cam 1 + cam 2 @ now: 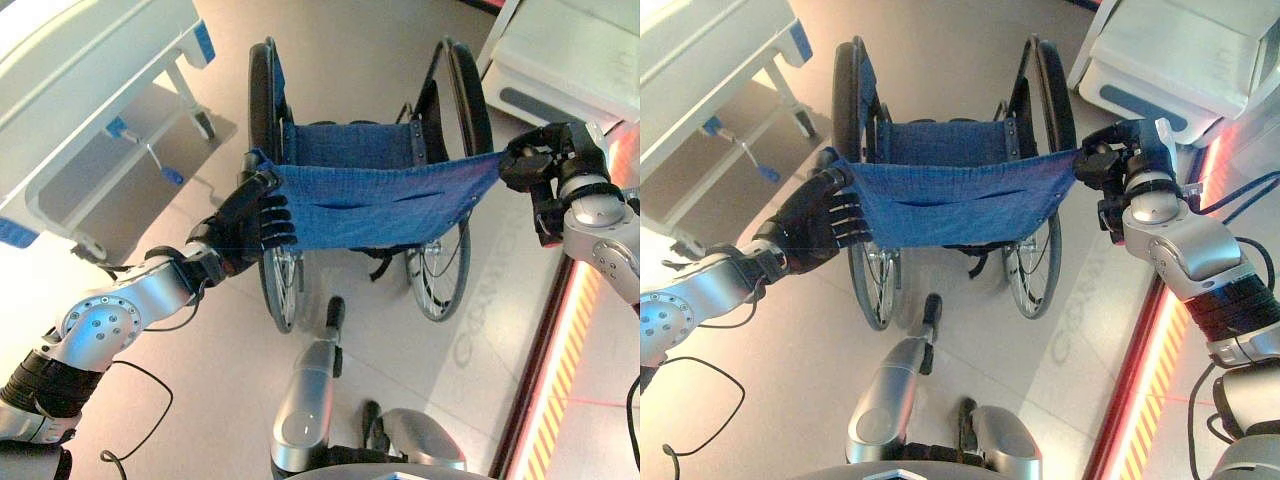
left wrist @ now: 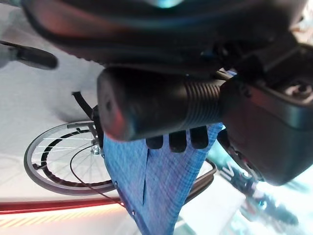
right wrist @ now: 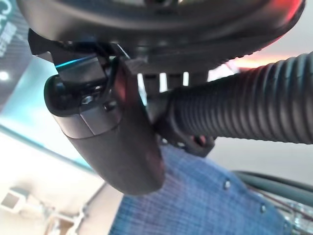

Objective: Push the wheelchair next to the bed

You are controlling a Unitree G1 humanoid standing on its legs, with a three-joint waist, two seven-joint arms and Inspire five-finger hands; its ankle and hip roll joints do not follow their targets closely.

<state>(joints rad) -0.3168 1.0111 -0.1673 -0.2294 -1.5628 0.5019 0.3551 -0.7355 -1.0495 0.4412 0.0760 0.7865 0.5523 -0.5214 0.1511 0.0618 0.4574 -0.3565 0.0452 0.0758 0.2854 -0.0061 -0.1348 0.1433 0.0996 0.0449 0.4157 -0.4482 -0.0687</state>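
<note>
Both hands, left hand (image 1: 250, 220) and right hand (image 1: 535, 165), clamped on wheelchair (image 1: 370, 195) handles. Risk: uneven push veers it into bed (image 1: 90, 90) frame.

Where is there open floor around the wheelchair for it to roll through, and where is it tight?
Bare floor lies ahead of the wheelchair, between the bed on the left and the white unit on the right. It is tight along both wheels, where the left hand and right hand grip the handles.
</note>
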